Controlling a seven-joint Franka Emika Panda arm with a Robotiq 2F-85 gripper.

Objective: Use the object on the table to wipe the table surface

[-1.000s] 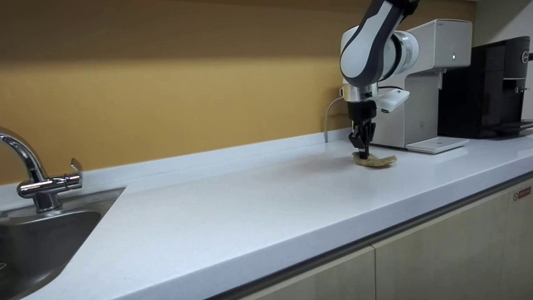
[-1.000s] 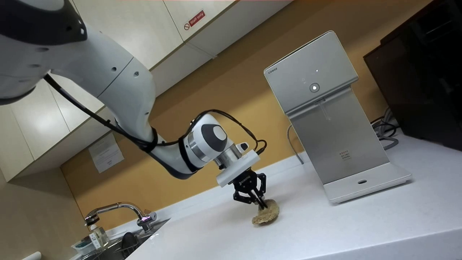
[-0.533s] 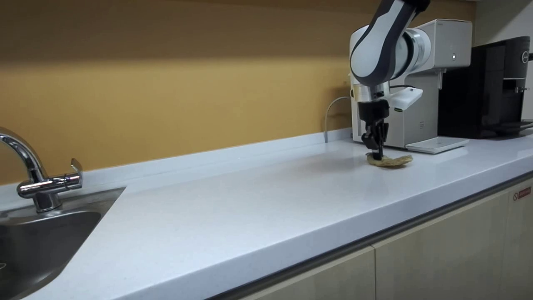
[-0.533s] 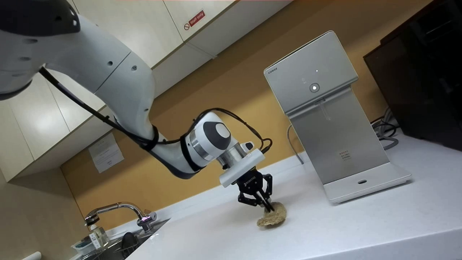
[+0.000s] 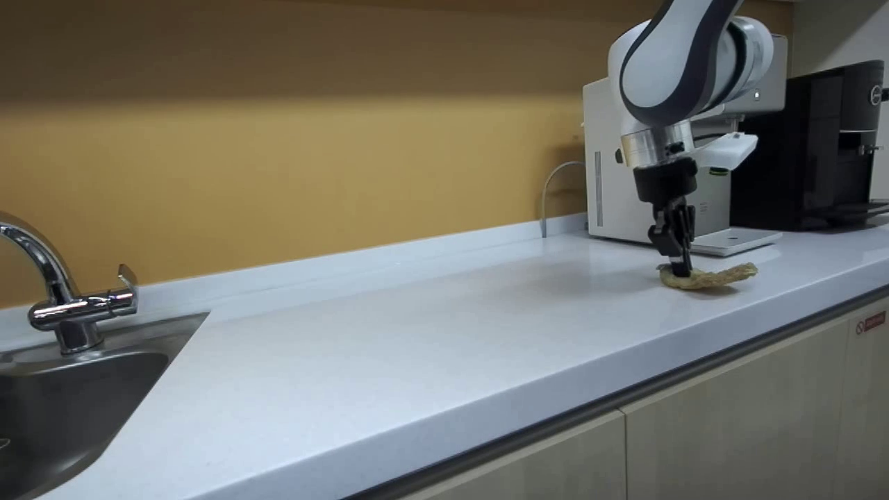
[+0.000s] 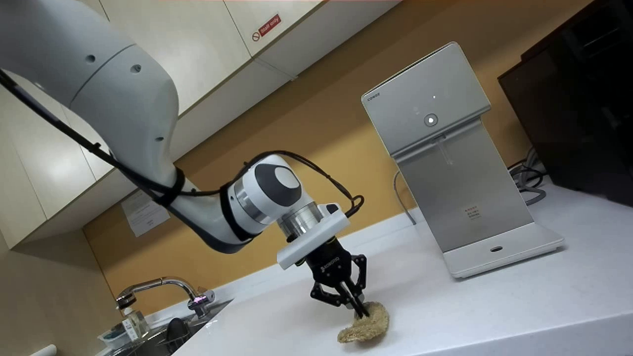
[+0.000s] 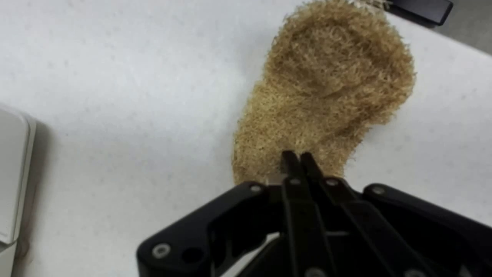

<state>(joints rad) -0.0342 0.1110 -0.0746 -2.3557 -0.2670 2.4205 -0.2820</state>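
A tan, fibrous scrubbing pad (image 5: 726,276) lies on the white countertop (image 5: 417,333), with one end curling up a little. It also shows in an exterior view (image 6: 372,326) and in the wrist view (image 7: 326,73). My gripper (image 5: 682,271) points down onto the pad. Its fingertips are almost together in the wrist view (image 7: 299,154), with a thin gap, and press into the pad's near part. They appear shut on a pinch of it, in an exterior view (image 6: 363,314) too. The pinched part is hidden behind the fingers.
A silver water dispenser (image 6: 455,188) stands behind; its white base (image 7: 11,173) is at the wrist view's left. A black machine (image 5: 799,153) stands beyond. A sink (image 5: 83,396) with a faucet (image 5: 76,312) is at the far end. The counter's front edge (image 7: 461,46) is near the pad.
My gripper and the pad have slid together along the counter, away from the sink and then toward the front edge. The gripper is also more tilted now. The fingers stay shut.
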